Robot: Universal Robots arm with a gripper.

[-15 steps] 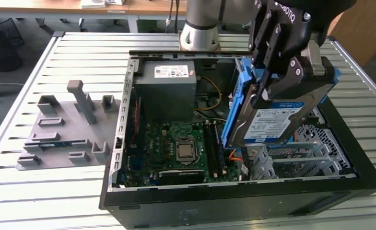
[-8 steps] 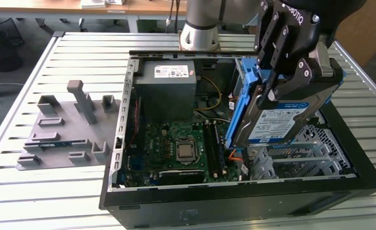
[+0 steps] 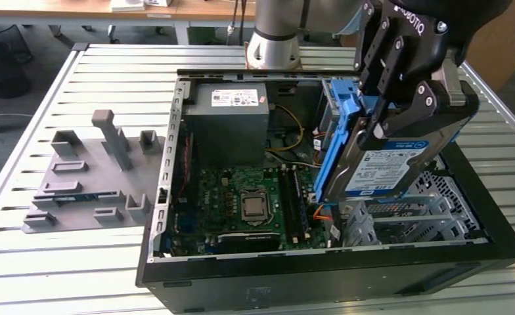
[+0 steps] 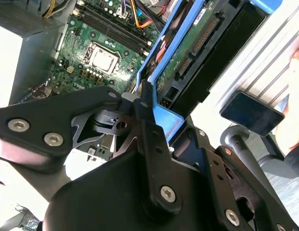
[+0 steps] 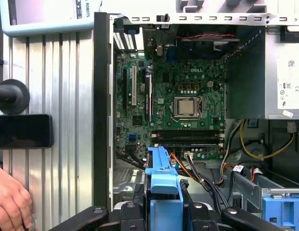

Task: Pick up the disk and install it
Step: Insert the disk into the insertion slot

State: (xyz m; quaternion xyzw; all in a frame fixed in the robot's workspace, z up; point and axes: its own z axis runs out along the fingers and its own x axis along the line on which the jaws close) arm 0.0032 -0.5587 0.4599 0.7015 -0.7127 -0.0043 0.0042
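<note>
1. Slatted metal table (image 3: 29, 262): grey fixture plate (image 3: 87, 177) lying at exterior view's left.
2. Centre: open computer case (image 3: 328, 282), motherboard (image 3: 240, 203) exposed.
3. Exterior view's right: tool (image 3: 415, 115) clamped on disk (image 3: 389, 167), disk held on edge, tilted, over case's right portion.

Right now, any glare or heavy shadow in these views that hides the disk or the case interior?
Exterior view: even light, no glare on the disk in the gripper; faint sheen on the slatted table. Second wrist view: the power supply washes out to white on its near face, the disk's circuit-board side evenly lit. First wrist view: motherboard evenly lit, no glare.
</note>
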